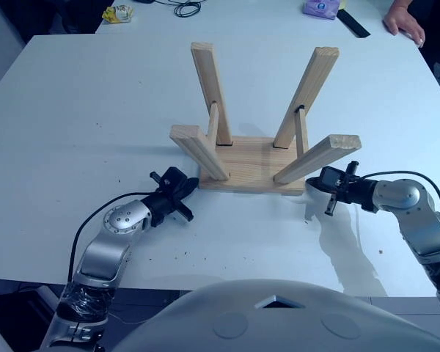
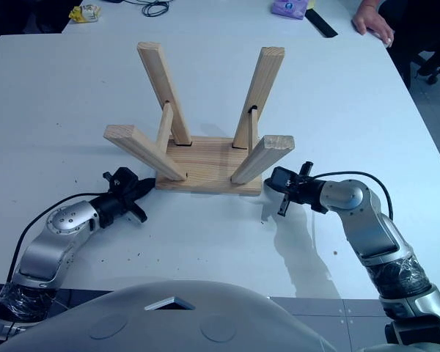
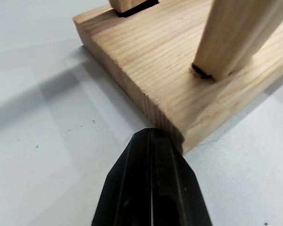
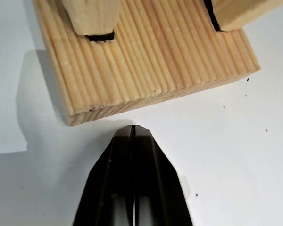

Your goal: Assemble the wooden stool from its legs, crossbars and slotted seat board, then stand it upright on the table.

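**Stool** (image 1: 257, 147): middle of the tabletop (image 1: 95, 110), upside down.
- Seat board (image 1: 251, 170): lies flat on the tabletop.
- Legs (image 1: 211, 92): four, set in the slots and splaying upward.
- Crossbars (image 1: 213, 125): two slim ones, each joining a near leg to a far leg.
- Progress: assembly looks complete. The stool has not yet been turned upright.

**Left gripper** (image 1: 193, 184): fingers pressed together, holding nothing. The tip is at the board's near left corner; contact cannot be told.

**Right gripper** (image 1: 312, 180): fingers pressed together, holding nothing. It sits just beside the near right corner, not touching.
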Tool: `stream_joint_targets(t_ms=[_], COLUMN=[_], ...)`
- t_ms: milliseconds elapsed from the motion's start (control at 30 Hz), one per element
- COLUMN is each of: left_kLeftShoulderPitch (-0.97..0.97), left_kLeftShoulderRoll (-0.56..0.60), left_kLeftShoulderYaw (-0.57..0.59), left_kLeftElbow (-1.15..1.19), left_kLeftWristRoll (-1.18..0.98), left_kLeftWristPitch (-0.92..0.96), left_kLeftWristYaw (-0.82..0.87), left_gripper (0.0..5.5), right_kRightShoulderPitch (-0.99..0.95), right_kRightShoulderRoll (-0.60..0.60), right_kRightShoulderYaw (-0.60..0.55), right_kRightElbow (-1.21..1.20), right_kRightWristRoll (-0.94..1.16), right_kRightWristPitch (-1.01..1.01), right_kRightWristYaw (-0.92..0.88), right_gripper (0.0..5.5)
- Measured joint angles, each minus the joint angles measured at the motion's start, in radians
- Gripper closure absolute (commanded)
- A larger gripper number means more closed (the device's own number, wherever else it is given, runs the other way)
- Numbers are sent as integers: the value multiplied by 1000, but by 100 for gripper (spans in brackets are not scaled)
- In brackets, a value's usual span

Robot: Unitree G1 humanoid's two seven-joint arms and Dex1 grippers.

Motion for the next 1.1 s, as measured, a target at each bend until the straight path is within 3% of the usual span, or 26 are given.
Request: stream_joint_targets(t_ms=[333,667,900,1100], left_kLeftShoulderPitch=[-42,135,156,175], left_kLeftShoulderRoll=[-6,33,75,81], left_kLeftShoulderYaw=[10,22,174,202], left_kLeftElbow=[27,-250,-427,-483], left_kLeftWristRoll=[-27,-138,-265,-300], left_kLeftWristPitch=[27,172,291,349], left_kLeftWristYaw=[-9,-20,-16,1], left_gripper=[547,547,547,547], right_kRightShoulderPitch=[7,107,150,181], right_kRightShoulderRoll=[18,-60,-118,-125], right_kRightShoulderYaw=[3,-135,-242,-272], right_kRightElbow=[-54,-196,-338,-387], right_kRightWristRoll=[54,151,246,278], right_kRightWristPitch=[91,226,279,329], right_kRightWristYaw=[37,82,127,127], right_gripper=[550,550,550,550])
